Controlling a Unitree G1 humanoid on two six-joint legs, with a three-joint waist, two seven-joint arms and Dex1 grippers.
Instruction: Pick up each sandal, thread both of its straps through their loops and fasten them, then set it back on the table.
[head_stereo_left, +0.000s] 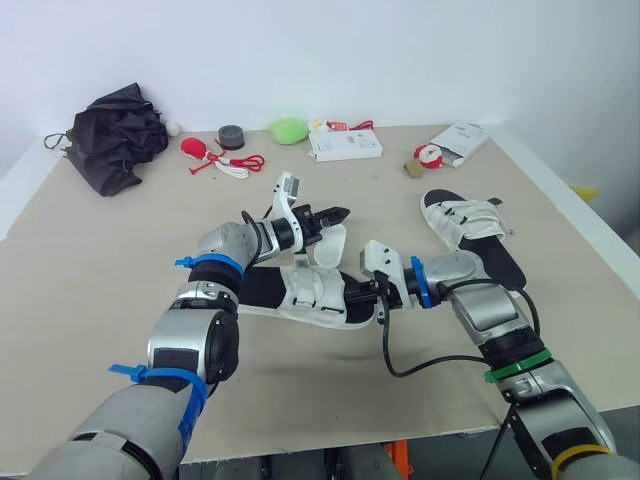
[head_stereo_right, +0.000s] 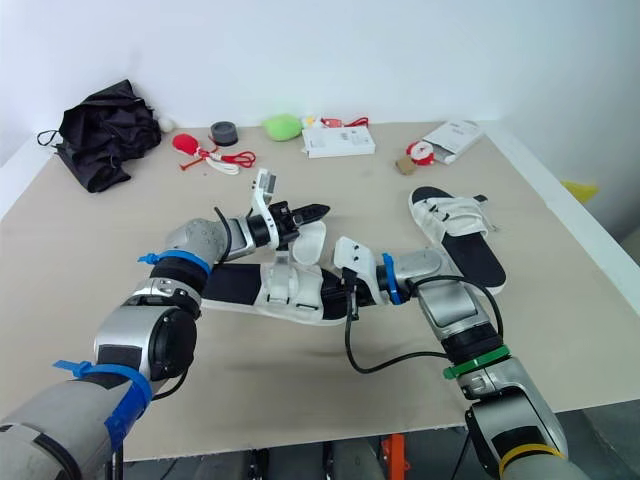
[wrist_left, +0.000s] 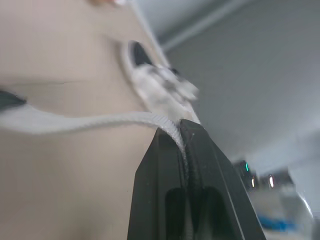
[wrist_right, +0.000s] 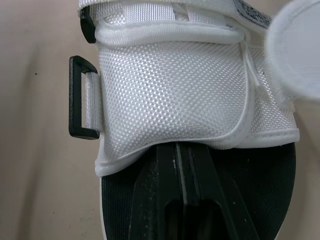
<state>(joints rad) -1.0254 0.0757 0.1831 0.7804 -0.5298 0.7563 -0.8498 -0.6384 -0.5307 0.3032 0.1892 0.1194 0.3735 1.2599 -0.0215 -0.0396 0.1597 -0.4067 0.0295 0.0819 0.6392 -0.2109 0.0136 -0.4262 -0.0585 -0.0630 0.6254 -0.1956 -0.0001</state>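
Near sandal (head_stereo_left: 300, 290): upper is made of white woven synthetic cloth w/ fine grid texture, slight sheen, edges stitched. Footbed is seen as black, matt, rubber- or foam-like. Loop (wrist_right: 80, 97) is moulded in black plastic, smooth, semi-matt. Strap (wrist_left: 90, 121): white ribbed webbing. Fingers (wrist_left: 205, 170) of left gripper (wrist_left: 175, 126) are finished in smooth black plastic, faint gloss. Table (head_stereo_left: 100, 300): beige, matt, approx. smooth. Bundle (head_stereo_left: 120, 135): black cloth, crumpled, matt. Box (head_stereo_left: 345, 145): white card, smooth.
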